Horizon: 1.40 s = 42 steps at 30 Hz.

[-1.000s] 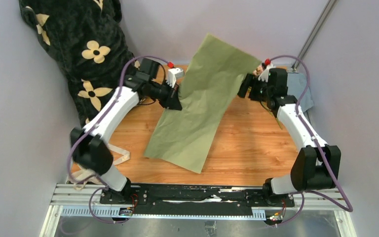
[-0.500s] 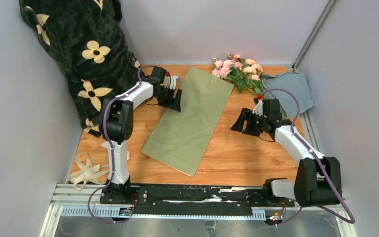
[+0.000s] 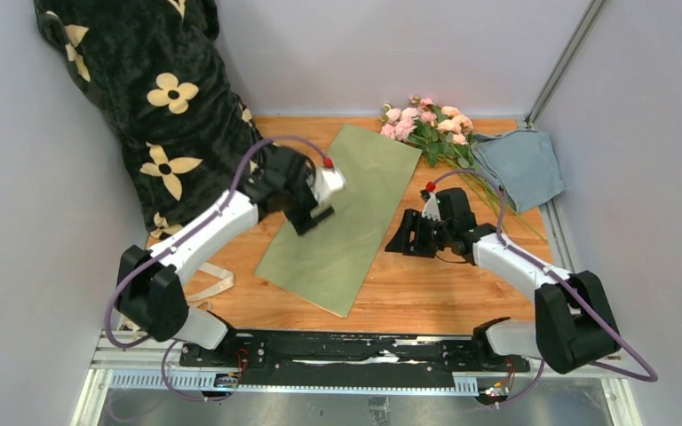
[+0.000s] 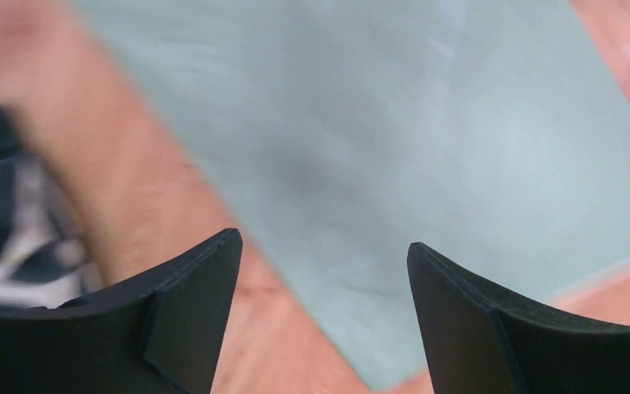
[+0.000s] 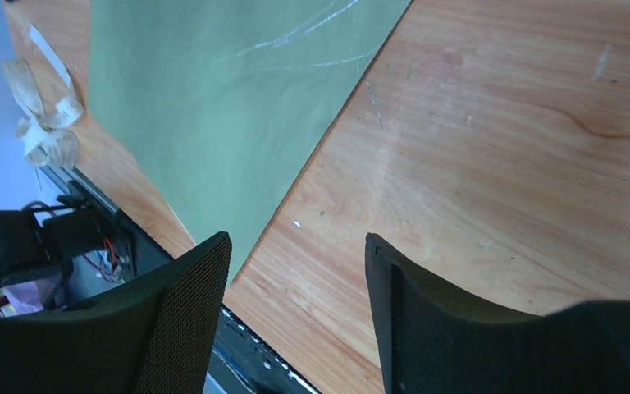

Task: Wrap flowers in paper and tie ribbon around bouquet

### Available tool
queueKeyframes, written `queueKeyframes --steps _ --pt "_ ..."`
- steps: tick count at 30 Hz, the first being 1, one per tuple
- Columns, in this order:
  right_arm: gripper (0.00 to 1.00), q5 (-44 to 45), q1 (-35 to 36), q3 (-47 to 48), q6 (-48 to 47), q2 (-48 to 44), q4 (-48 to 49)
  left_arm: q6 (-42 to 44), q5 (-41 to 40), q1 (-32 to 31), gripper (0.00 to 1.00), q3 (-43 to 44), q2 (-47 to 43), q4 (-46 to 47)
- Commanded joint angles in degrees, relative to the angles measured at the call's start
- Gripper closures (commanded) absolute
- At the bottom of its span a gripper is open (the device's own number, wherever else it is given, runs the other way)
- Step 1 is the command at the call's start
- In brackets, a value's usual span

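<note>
The sage-green paper lies flat on the wooden table as a long slanted rectangle. My left gripper hovers open over its left edge, holding nothing; the left wrist view shows the paper and bare wood between the spread fingers. My right gripper is open just right of the paper, above bare wood, with the paper ahead of it. The pink flowers lie at the table's back. The cream ribbon lies at the near left, partly hidden by my left arm.
A black plush blanket with cream flower prints fills the back left corner. A folded blue-grey cloth lies at the back right beside the flower stems. The metal base rail runs along the near edge.
The paper, held up in the air a second ago, now lies flat. My left gripper opened and came forward over its edge. My right arm swung toward the near middle, narrowing its jaws a little.
</note>
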Motion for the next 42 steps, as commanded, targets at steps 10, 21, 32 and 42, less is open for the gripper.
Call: queueKeyframes --steps 10,21,32,42 --pt "0.29 4.07 -13.96 16.59 -6.15 18.19 1.84 10.30 -1.78 -11.23 0.16 -20.15 -3.33 -1.79" --pt "0.41 2.58 -16.74 43.03 -6.79 43.05 0.83 21.17 -0.49 -14.62 0.00 -34.22 -14.82 10.97" --pt "0.59 7.17 -16.91 56.17 -9.24 51.64 1.35 23.34 -1.31 -15.50 0.00 -36.93 -12.41 14.99" --pt "0.53 11.30 -16.91 57.58 -6.13 54.37 1.61 23.01 -1.32 -15.50 0.00 -36.47 -10.89 15.07"
